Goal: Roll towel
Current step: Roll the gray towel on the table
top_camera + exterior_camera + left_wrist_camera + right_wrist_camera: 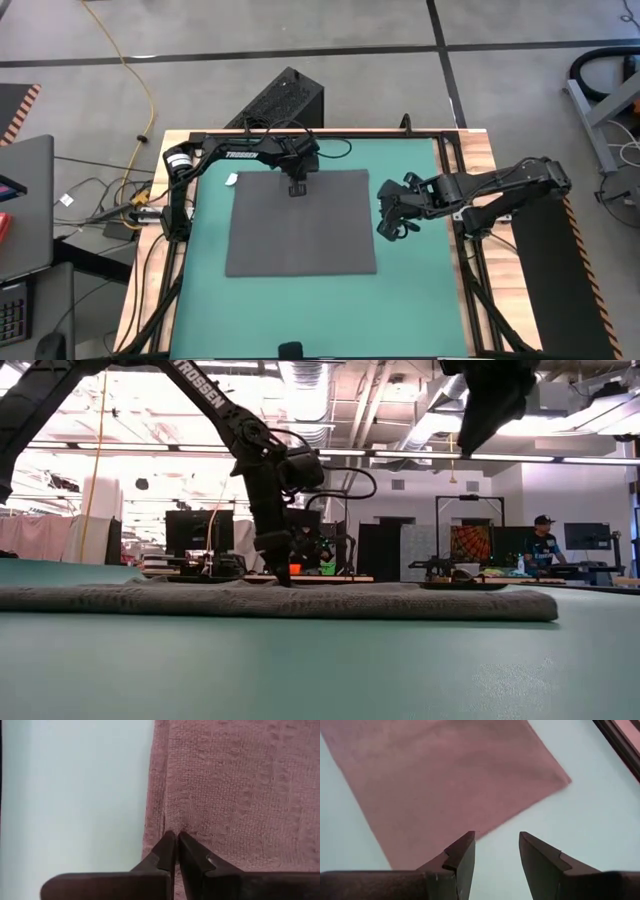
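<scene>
The dark grey towel (300, 225) lies spread flat on the green mat (410, 300). A small white tag (231, 180) sticks out at its far left corner. My left gripper (297, 189) stands at the middle of the towel's far edge, pointing steeply down, shut, with its tips down on the cloth (240, 785). My right gripper (392, 228) hovers open above the mat, just right of the towel's right edge, with nothing between its fingers (465, 855). In the right wrist view the towel's corner (560, 777) lies ahead of it. My left gripper meets the towel just inside its far edge (167, 822), near the middle of that edge. The shut fingertips (187, 842) come from above, slanting, and a small pucker of cloth runs up to them. The towel stays flat on the mat (300, 600).
Green mat lies bare to the towel's left, right and near sides. A black frame (455, 180) and wooden border edge the table. A black box (285, 100) stands beyond the far edge. A person (543, 540) is far off in the room behind.
</scene>
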Available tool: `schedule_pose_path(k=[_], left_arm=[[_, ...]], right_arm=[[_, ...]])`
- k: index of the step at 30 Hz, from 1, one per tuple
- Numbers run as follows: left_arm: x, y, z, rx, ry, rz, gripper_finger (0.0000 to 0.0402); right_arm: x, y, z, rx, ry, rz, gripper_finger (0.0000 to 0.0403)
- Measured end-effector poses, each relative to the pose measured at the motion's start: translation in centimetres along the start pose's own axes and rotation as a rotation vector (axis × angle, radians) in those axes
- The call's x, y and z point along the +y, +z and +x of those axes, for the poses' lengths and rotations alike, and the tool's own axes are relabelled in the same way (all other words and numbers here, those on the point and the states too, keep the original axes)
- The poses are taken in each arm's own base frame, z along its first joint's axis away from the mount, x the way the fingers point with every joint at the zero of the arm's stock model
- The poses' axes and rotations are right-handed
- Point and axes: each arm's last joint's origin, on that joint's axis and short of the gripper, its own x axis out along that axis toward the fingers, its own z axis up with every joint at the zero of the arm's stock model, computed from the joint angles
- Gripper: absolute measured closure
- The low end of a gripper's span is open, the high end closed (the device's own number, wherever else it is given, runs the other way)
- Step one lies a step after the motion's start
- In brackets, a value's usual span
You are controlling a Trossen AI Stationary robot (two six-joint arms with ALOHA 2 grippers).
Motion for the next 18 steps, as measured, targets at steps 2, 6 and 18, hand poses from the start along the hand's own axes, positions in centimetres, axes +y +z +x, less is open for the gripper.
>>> schedule_pose_path(k=[2,6,18], left_arm=[[0.0,-0.1,-0.1,0.008,-0.002,-0.008,0.039],[-0.1,0.1,-0.6,-0.006,-0.005,-0.03,0.036],[0.6,0.3,-6.0,-0.095,-0.003,-0.045,0.0235]], right_arm=[[0.1,0.2,0.0,-0.019,0.014,0.009,0.0227],[0.3,0.3,0.0,-0.034,0.025,0.016,0.0227],[1.5,0.3,1.8,-0.132,0.144,-0.061,0.0183]])
